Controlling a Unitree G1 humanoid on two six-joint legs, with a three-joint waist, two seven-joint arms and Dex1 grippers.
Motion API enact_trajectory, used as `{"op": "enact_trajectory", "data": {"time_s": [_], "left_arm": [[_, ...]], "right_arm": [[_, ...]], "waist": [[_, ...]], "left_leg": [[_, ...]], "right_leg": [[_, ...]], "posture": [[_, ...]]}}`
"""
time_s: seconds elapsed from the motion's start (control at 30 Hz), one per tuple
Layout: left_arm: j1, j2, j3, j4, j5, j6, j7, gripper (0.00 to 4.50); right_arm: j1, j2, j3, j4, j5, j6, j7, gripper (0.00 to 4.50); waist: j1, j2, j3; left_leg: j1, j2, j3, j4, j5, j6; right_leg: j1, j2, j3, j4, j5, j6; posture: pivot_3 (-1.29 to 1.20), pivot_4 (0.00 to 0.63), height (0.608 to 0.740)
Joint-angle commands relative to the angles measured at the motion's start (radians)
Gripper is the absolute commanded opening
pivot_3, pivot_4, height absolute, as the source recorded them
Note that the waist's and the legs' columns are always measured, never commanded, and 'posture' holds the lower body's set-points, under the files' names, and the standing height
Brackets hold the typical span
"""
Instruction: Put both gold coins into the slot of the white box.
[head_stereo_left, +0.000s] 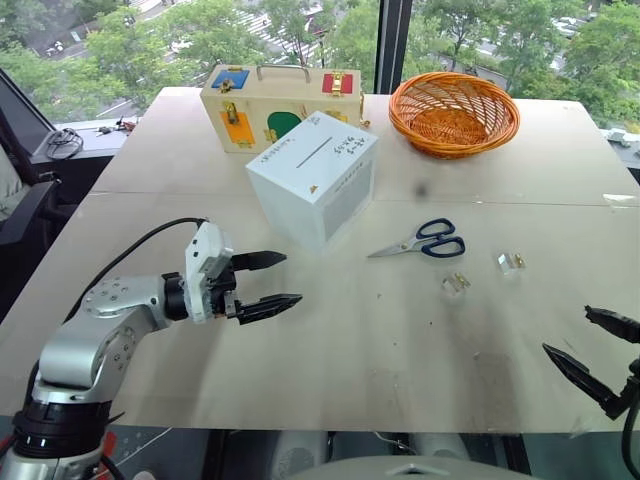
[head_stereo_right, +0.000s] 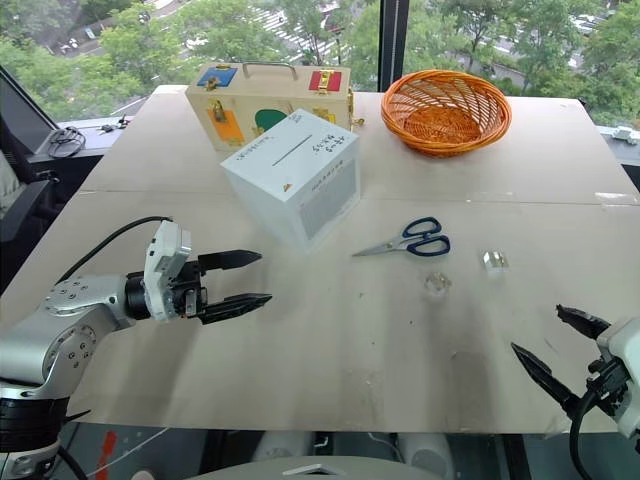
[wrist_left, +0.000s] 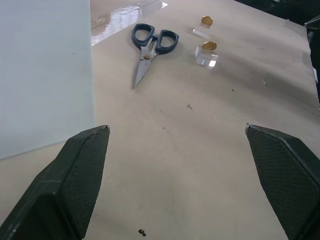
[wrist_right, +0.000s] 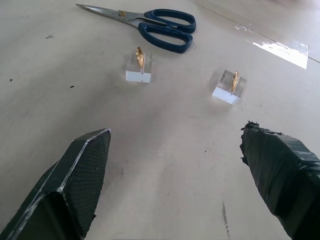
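Two gold coins stand on edge, each in a small clear block, right of the table's middle: one nearer the scissors, the other further right; both also appear as small glints. The white box, its dark slit on top, sits at the table's centre. My left gripper hovers open and empty in front of the box, pointing right. My right gripper is open and empty at the near right edge, aimed toward the coins, well short of them.
Blue-handled scissors lie between the box and the coins. An orange wicker basket stands at the back right. A pale wooden case with coloured panels stands behind the box. Bare tabletop lies between my grippers.
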Motion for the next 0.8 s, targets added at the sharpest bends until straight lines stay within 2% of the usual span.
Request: {"op": "enact_trajectory", "data": {"time_s": [0.03,0.1,0.23,0.37,0.47,0.57,0.67,0.7,0.73,0.8], "left_arm": [[-0.012,-0.014,-0.009,-0.048,-0.018,-0.019,-0.008,4.45],[-0.038,-0.042,-0.022,-0.109,-0.080,0.011,0.002,4.45],[-0.024,-0.058,-0.045,-0.157,-0.071,-0.022,-0.016,4.45],[-0.036,-0.073,-0.055,-0.156,-0.076,-0.025,-0.005,4.45],[-0.046,-0.080,-0.063,-0.150,-0.078,-0.026,-0.006,4.45],[-0.049,-0.095,-0.075,-0.137,-0.056,-0.051,-0.003,4.45],[-0.053,-0.102,-0.076,-0.126,-0.048,-0.062,0.005,4.45],[-0.051,-0.106,-0.076,-0.128,-0.047,-0.063,0.011,4.50],[-0.047,-0.110,-0.077,-0.134,-0.047,-0.064,0.018,4.50],[-0.034,-0.115,-0.079,-0.149,-0.046,-0.067,0.027,4.50]], "right_arm": [[-0.052,-0.020,0.025,-0.030,0.014,0.021,-0.041,4.50],[-0.147,-0.081,0.078,-0.060,0.032,0.089,-0.090,4.50],[-0.252,-0.150,0.121,-0.045,0.068,0.127,-0.073,4.50],[-0.426,-0.224,0.220,-0.005,0.058,0.178,-0.117,4.50],[-0.630,-0.332,0.400,0.110,-0.021,0.222,-0.106,4.50],[-0.924,-0.427,0.675,0.310,-0.181,0.200,-0.021,4.50],[-1.177,-0.394,0.843,0.489,-0.258,0.187,0.054,4.50],[-1.232,-0.382,0.883,0.540,-0.285,0.167,0.084,3.98],[-1.287,-0.370,0.930,0.602,-0.322,0.128,0.120,3.72],[-1.378,-0.335,1.001,0.726,-0.390,0.060,0.167,3.72]], "waist": [[0.000,0.000,0.000],[-0.005,-0.001,0.000],[0.000,-0.001,0.000],[0.000,-0.001,0.001],[-0.003,-0.002,0.002],[-0.011,-0.003,0.004],[-0.017,-0.003,0.005],[-0.019,-0.003,0.005],[-0.018,-0.003,0.005],[-0.016,-0.003,0.005]], "left_leg": [[0.000,0.000,0.000,0.000,0.000,0.000],[0.000,0.000,0.000,0.000,0.000,0.000],[0.000,-0.001,0.002,0.001,0.000,0.000],[-0.001,-0.001,0.000,0.000,0.000,0.000],[0.001,-0.002,0.001,0.001,0.000,0.000],[0.001,-0.002,0.001,0.003,0.000,0.000],[0.000,-0.002,0.001,0.003,0.000,0.001],[0.000,-0.002,0.001,0.003,0.000,0.000],[-0.001,-0.002,0.000,0.002,0.000,0.000],[-0.002,-0.003,0.000,0.001,0.000,0.000]], "right_leg": [[0.000,-0.001,0.000,0.000,0.000,0.000],[0.000,-0.001,0.000,0.000,0.000,0.000],[0.000,-0.004,-0.001,0.000,0.002,-0.003],[0.000,0.004,-0.002,0.000,0.002,-0.004],[0.001,0.005,-0.001,0.000,0.002,-0.003],[0.002,0.005,0.000,0.000,0.001,-0.001],[0.000,0.005,0.000,0.000,0.001,-0.002],[0.000,0.005,0.000,0.000,0.003,-0.004],[0.000,0.006,0.000,0.000,0.003,-0.004],[-0.001,0.007,-0.001,0.000,0.003,-0.004]], "posture": [[0.00,0.150,0.740],[0.00,0.150,0.740],[0.00,0.150,0.740],[0.00,0.150,0.740],[0.00,0.150,0.740],[0.00,0.150,0.740],[0.00,0.150,0.740],[0.00,0.150,0.740],[0.00,0.150,0.740],[0.00,0.150,0.740]]}}
